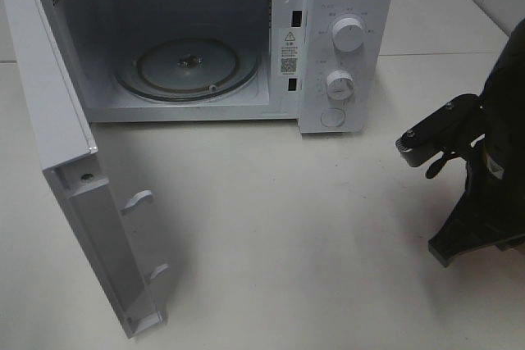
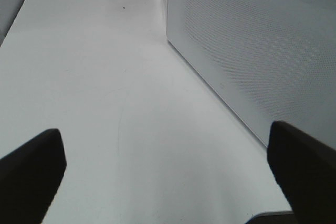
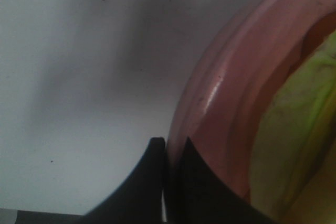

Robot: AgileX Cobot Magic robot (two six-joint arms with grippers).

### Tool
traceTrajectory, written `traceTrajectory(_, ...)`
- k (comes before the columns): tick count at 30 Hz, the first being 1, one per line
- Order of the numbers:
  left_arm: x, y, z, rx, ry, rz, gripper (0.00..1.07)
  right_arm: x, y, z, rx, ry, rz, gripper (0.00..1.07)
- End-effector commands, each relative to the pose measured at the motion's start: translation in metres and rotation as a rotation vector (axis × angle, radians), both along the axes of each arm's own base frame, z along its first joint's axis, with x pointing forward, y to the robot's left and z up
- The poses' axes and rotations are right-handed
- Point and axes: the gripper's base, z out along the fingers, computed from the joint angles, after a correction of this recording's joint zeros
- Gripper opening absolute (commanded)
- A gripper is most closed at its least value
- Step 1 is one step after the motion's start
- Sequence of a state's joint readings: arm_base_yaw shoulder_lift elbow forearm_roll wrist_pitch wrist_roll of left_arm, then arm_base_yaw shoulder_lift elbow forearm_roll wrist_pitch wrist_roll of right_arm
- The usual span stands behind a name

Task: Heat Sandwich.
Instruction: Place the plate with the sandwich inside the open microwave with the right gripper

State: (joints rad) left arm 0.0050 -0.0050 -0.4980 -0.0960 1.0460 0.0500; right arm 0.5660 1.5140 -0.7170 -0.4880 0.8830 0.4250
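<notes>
Pink plate (image 3: 226, 93) rim in right hand (image 3: 168, 145)

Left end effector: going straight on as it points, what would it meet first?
The left end effector would likely meet only the table; the microwave's perforated panel lies beside that line. Depth unclear.

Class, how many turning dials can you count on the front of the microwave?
2. The upper dial sits high on the control panel; the lower dial is directly beneath it. The flat round button below them is no dial. None looks hidden.
</notes>
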Motion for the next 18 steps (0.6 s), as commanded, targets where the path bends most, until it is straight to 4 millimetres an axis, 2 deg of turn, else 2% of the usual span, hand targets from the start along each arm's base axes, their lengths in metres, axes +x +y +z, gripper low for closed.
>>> traceTrajectory(1, -0.004, 0.0, -0.001, -0.003, -0.032, 0.006, 1.06, -0.011, 0.002, 0.006, -0.024, -0.01, 0.021, 0.01)
traceTrajectory(11, -0.004, 0.0, -0.001, -0.003, -0.032, 0.006, 1.06, -0.039, 0.021, 0.022, -0.023, -0.019, 0.127, 0.01)
traceTrajectory(18, -0.004, 0.0, -0.001, -0.003, -0.032, 0.006, 1.06, -0.053, 0.035, 0.023, -0.043, -0.018, 0.193, 0.01)
